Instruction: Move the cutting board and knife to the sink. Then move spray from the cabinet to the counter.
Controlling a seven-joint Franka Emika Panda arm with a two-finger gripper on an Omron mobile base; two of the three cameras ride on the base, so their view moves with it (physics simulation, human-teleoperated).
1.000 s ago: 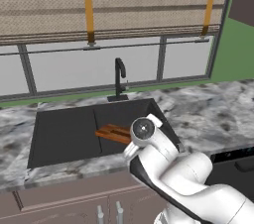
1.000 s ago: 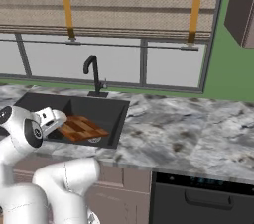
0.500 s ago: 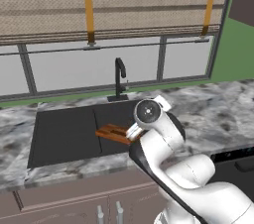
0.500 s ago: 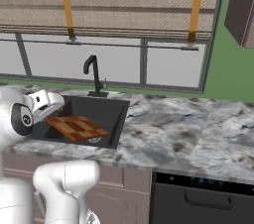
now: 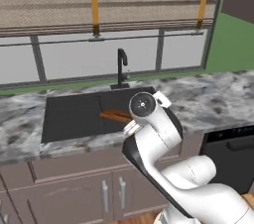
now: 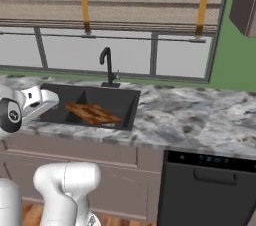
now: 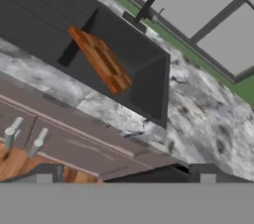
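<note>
The board [image 6: 93, 114] lies in the dark sink [image 6: 122, 104], set in the grey counter [image 6: 200, 120]. In the right base view its long side runs slantwise from back left toward front right. The hand [image 7: 124, 176] is wide open, holds nothing, and is up off the counter.

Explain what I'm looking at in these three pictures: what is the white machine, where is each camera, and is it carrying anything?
The white machine is a robot arm on a driving base, facing a kitchen counter. Two cameras ride on the base behind the arm, one to its left and one to its right. The third sits on its hand and looks along the gripper, whose dark finger tips stand wide apart with nothing between them. The cutting board lies tilted in the black sink, below the black faucet. A dark dishwasher sits under the counter.
</note>
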